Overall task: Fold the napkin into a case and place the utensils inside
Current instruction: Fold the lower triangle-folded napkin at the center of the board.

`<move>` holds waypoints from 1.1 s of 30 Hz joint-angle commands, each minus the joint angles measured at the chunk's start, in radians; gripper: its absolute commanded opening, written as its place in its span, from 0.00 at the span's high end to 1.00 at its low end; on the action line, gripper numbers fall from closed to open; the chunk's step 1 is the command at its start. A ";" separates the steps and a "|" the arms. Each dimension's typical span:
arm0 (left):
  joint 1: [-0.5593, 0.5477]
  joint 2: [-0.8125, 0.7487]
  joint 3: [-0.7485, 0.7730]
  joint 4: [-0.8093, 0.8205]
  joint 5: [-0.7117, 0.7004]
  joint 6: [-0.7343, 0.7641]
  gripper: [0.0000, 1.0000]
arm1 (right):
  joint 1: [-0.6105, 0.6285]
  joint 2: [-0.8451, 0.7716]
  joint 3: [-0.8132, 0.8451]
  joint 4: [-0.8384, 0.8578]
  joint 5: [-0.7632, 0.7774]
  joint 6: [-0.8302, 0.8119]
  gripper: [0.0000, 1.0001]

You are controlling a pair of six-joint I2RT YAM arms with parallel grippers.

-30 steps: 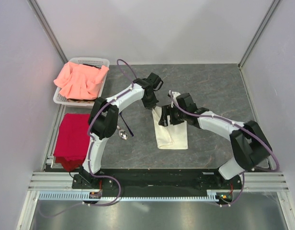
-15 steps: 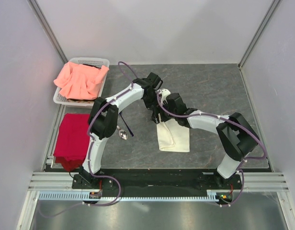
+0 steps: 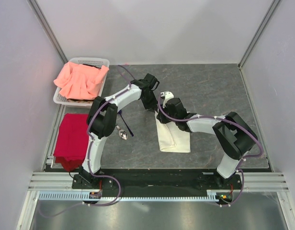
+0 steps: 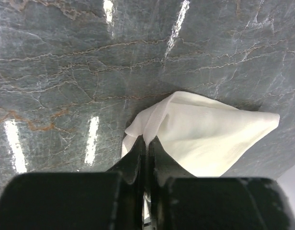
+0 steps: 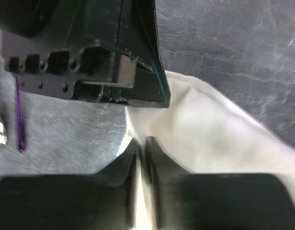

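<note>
**Both grippers pinch the napkin's far end**

Over the middle of the table [image 3: 219, 81], both arms meet at one spot. The napkin [image 3: 174, 138] lies as a folded, narrow cream strip running toward the near edge, and its far end is bunched up where the two grippers meet.

The left gripper [image 4: 146, 142] has its jaws pressed together, with a fold of the cloth nipped between the tips. The rest of the fabric fans out to the right across the grey stone surface. The right gripper [image 5: 141, 145] sits just beside it with its fingers drawn in to a thin slit on the same cloth. That view is a little blurred, but fabric clearly fills the gap.

Left of the napkin and apart from it are the spoon [image 3: 122, 134], bowl shining, and a slim purple-handled utensil [image 3: 128, 126] just beside it.

At the far left, a salmon cloth [image 3: 80, 79] is heaped in a white basket [image 3: 92, 61]. A red cloth [image 3: 71, 136] lies nearer the arm bases.
</note>
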State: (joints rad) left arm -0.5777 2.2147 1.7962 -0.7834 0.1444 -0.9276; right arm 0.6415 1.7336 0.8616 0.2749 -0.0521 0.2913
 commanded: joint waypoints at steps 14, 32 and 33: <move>0.030 -0.334 -0.263 0.231 0.035 0.157 0.34 | -0.141 -0.117 -0.067 0.006 -0.248 0.407 1.00; -0.154 -0.638 -0.727 0.501 0.081 0.236 0.49 | -0.299 -0.170 -0.265 0.098 -0.330 0.670 1.00; -0.154 -0.632 -0.725 0.503 0.078 0.236 0.49 | -0.302 -0.178 -0.275 0.104 -0.325 0.680 1.00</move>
State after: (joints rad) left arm -0.7242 1.6138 1.0737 -0.3424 0.2199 -0.7403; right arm 0.3614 1.6196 0.6312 0.3073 -0.3847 0.8997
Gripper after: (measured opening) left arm 0.515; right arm 0.012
